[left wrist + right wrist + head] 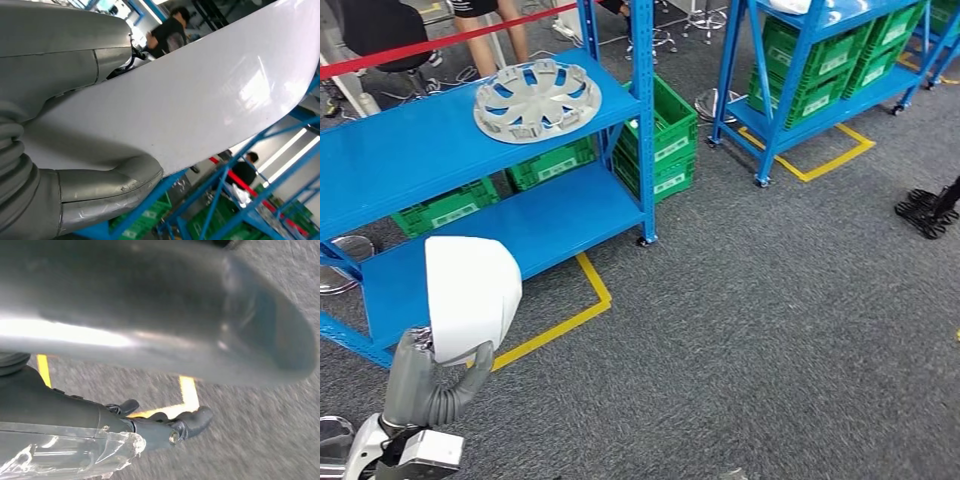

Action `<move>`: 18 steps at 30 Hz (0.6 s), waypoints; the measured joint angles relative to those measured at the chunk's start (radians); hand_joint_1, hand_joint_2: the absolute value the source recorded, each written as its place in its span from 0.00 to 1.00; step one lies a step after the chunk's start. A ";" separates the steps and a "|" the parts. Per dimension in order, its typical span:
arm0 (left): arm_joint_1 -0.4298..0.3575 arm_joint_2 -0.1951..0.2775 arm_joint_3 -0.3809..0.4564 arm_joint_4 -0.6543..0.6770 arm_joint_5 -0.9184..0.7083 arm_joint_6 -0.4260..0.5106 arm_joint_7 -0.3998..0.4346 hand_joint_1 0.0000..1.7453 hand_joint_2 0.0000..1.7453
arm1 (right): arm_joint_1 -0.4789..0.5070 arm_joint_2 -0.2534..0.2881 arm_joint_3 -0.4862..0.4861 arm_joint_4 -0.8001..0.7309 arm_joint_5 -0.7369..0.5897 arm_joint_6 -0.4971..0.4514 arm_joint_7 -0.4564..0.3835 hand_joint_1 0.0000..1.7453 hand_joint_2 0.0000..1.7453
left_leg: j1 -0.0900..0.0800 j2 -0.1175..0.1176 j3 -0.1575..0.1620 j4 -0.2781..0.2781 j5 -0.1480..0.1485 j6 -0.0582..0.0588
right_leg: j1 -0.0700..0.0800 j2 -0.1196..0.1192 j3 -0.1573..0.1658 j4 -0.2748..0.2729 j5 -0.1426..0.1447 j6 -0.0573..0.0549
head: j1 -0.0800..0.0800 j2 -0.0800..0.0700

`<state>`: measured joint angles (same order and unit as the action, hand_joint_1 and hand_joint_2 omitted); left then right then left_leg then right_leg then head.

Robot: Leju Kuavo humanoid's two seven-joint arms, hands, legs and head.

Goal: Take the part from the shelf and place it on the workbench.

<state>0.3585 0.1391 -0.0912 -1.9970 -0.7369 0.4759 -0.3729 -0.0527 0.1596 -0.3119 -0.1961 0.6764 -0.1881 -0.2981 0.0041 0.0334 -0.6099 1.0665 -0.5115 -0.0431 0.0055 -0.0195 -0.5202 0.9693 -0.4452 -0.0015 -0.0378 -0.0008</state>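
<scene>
The left hand [433,375] sat at the lower left of the head view, its fingers [113,187] and thumb clamped on the edge of a smooth white panel [471,295], the part named in the task. The panel stood upright above the hand, clear of the near blue shelf [410,150], which filled the upper left of that view. The part was therefore off the shelf and in carriage.

The left wrist view confirmed the hold: grey fingers lay along one face of the white panel and the thumb along the other, with contact close to one edge only.

The right hand [166,427] showed in the right wrist view over grey carpet [773,330] and yellow floor tape [576,315]. I could not tell whether its fingers were apart or together; nothing was seen in them.

A grey wheel cover [537,100] lay on the top level of the near shelf, and green crates [656,140] stood beneath and beside it. A second blue rack [818,80] stood at the upper right. No bench was in view.

In my judgement the step in hand was the carry. The grip was near one edge of a glossy panel, so slippage or swinging was the main risk. The turn toward the bench should be slow, the panel kept upright and away from the shelf posts, and the clamp maintained until the part rested flat.
</scene>
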 joint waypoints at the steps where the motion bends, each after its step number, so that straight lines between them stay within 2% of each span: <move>1: 0.002 -0.001 0.000 0.000 0.005 0.002 -0.002 0.96 1.00 | 0.001 0.001 0.000 0.000 0.003 0.004 0.001 0.00 0.00 | 0.000 -0.017 -0.018 0.067 -0.048 0.000 | 0.001 0.012 -0.016 0.001 0.012 -0.003 | -0.001 0.000; 2: 0.004 -0.003 -0.001 0.000 0.009 0.003 -0.004 0.96 1.00 | 0.003 0.002 0.000 0.000 0.004 0.009 -0.004 0.00 0.00 | -0.001 -0.025 -0.032 0.126 -0.079 0.000 | 0.002 0.025 -0.032 0.002 0.024 -0.004 | 0.000 0.000; 3: 0.006 -0.005 0.000 0.000 0.013 0.004 -0.006 0.96 1.00 | 0.006 0.002 0.000 0.000 0.002 0.015 -0.013 0.00 0.00 | -0.001 -0.028 -0.033 0.162 -0.087 0.002 | 0.002 0.039 -0.049 0.003 0.036 -0.004 | 0.000 0.000; 4: 0.011 -0.008 0.000 0.000 0.016 0.006 -0.007 0.96 1.00 | 0.011 0.000 0.000 0.000 0.000 0.021 -0.025 0.00 0.00 | -0.002 -0.030 -0.020 0.165 -0.075 0.005 | 0.003 0.051 -0.064 0.004 0.048 -0.003 | 0.000 0.000; 5: 0.016 -0.011 0.002 -0.001 0.017 0.008 -0.007 0.96 1.00 | 0.016 -0.002 0.000 0.000 -0.003 0.025 -0.035 0.00 0.00 | -0.001 -0.033 0.009 0.134 -0.047 0.008 | 0.003 0.064 -0.078 0.006 0.060 -0.002 | 0.000 0.000; 7: 0.024 -0.016 0.006 -0.004 0.017 0.012 -0.007 0.96 1.00 | 0.025 -0.008 -0.001 0.000 -0.008 0.031 -0.048 0.00 0.00 | 0.002 -0.066 0.098 0.004 0.001 0.012 | 0.003 0.088 -0.105 0.010 0.080 0.006 | -0.001 0.000; 8: 0.026 -0.018 0.009 -0.006 0.017 0.013 -0.007 0.96 1.00 | 0.027 -0.011 -0.002 0.000 -0.009 0.033 -0.051 0.00 0.00 | 0.004 -0.086 0.137 -0.060 0.007 0.014 | 0.005 0.099 -0.116 0.013 0.091 0.010 | 0.000 0.000; 9: 0.027 -0.020 0.012 -0.008 0.017 0.014 -0.007 0.96 1.00 | 0.029 -0.013 -0.002 0.000 -0.009 0.033 -0.053 0.00 0.00 | 0.006 -0.102 0.161 -0.104 0.005 0.016 | 0.006 0.109 -0.126 0.015 0.102 0.015 | 0.000 0.000; 10: 0.028 -0.022 0.014 -0.009 0.017 0.014 -0.007 0.96 1.00 | 0.031 -0.015 -0.002 0.000 -0.010 0.034 -0.055 0.00 0.00 | 0.005 -0.105 0.170 -0.125 0.001 0.019 | 0.007 0.119 -0.134 0.014 0.113 0.020 | 0.001 0.000; 11: 0.030 -0.024 0.015 -0.009 0.017 0.014 -0.007 0.96 1.00 | 0.035 -0.017 -0.002 0.000 -0.010 0.034 -0.055 0.00 0.00 | 0.005 -0.096 0.166 -0.127 0.002 0.024 | 0.006 0.130 -0.139 0.013 0.124 0.025 | 0.001 0.000; 12: 0.030 -0.026 0.015 -0.009 0.017 0.014 -0.007 0.96 1.00 | 0.039 -0.019 -0.003 0.001 -0.010 0.033 -0.056 0.00 0.00 | 0.004 -0.084 0.159 -0.124 0.008 0.029 | 0.006 0.127 -0.145 0.013 0.125 0.030 | 0.001 0.000; 13: 0.031 -0.028 0.015 -0.010 0.017 0.014 -0.007 0.96 1.00 | 0.042 -0.021 -0.003 0.001 -0.010 0.033 -0.055 0.00 0.00 | 0.004 -0.071 0.153 -0.123 0.015 0.036 | 0.006 0.111 -0.153 0.026 0.107 0.037 | 0.004 0.000; 14: 0.032 -0.030 0.015 -0.010 0.017 0.014 -0.007 0.96 1.00 | 0.044 -0.023 -0.004 0.002 -0.010 0.033 -0.055 0.00 0.00 | 0.004 -0.057 0.146 -0.123 0.023 0.043 | 0.007 0.087 -0.165 0.060 0.071 0.043 | 0.007 0.000; 15: 0.033 -0.031 0.016 -0.011 0.017 0.015 -0.007 0.96 1.00 | 0.044 -0.024 -0.004 0.002 -0.010 0.033 -0.055 0.00 0.00 | 0.002 -0.043 0.138 -0.122 0.031 0.048 | 0.006 0.058 -0.182 0.118 0.018 0.049 | 0.010 0.000; 16: 0.035 -0.032 0.017 -0.011 0.017 0.015 -0.007 0.96 1.00 | 0.042 -0.024 -0.004 0.002 -0.010 0.033 -0.055 0.00 0.00 | 0.000 -0.030 0.129 -0.122 0.039 0.052 | 0.005 0.038 -0.201 0.190 -0.034 0.053 | 0.012 0.000; 17: 0.037 -0.033 0.017 -0.011 0.017 0.015 -0.007 0.96 1.00 | 0.041 -0.024 -0.004 0.002 -0.010 0.033 -0.055 0.00 0.00 | -0.002 -0.015 0.119 -0.121 0.047 0.053 | 0.003 0.029 -0.215 0.262 -0.072 0.056 | 0.012 0.000; 18: 0.037 -0.033 0.017 -0.011 0.017 0.015 -0.007 0.96 1.00 | 0.040 -0.024 -0.004 0.002 -0.010 0.033 -0.055 0.00 0.00 | -0.004 -0.001 0.108 -0.120 0.055 0.053 | 0.001 0.026 -0.218 0.313 -0.085 0.057 | 0.012 0.000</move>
<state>0.3957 0.1060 -0.0738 -2.0079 -0.7202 0.4910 -0.3800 -0.0131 0.1354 -0.3157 -0.1942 0.6661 -0.1553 -0.3535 0.0004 0.0320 -0.5023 0.9469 -0.4561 0.0098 0.0065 0.0064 -0.7381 1.2823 -0.5306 0.0555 -0.0254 -0.0008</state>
